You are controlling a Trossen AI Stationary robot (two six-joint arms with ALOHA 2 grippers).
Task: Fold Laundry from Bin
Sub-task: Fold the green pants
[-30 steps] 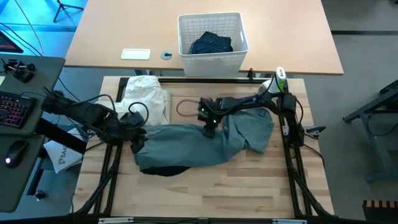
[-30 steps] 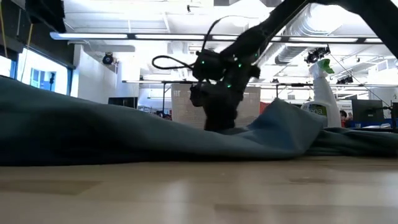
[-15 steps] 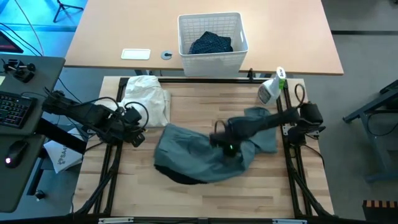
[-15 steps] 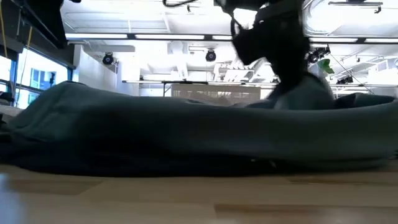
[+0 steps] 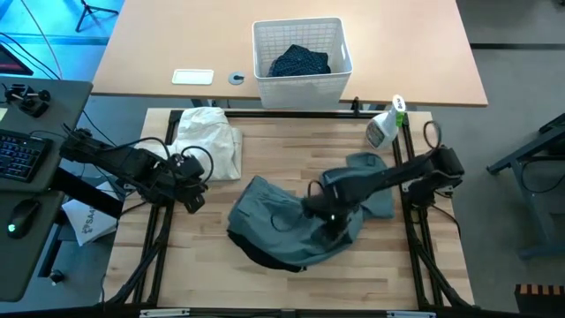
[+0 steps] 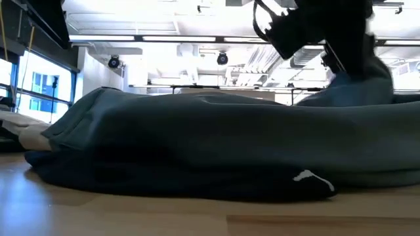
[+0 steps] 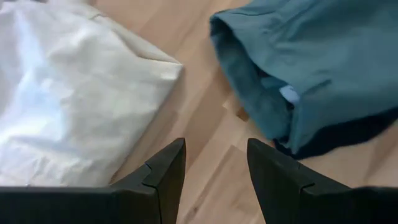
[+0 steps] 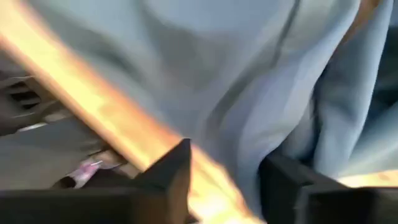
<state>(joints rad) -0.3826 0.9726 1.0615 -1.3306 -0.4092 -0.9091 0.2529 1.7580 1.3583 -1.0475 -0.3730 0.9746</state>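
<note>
The grey-green top (image 5: 296, 221) lies bunched mid-table over a black piece (image 6: 197, 187); dragging it could bunch it further. The right gripper (image 5: 320, 210) is raised over it, whether gripping I cannot tell. The left gripper (image 7: 214, 171), open and empty, hovers left of it, beside the white cloth (image 5: 210, 141).

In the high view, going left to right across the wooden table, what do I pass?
Left gripper → crumpled white cloth → bunched grey-green top → right gripper over it → white spray bottle with green nozzle.
</note>
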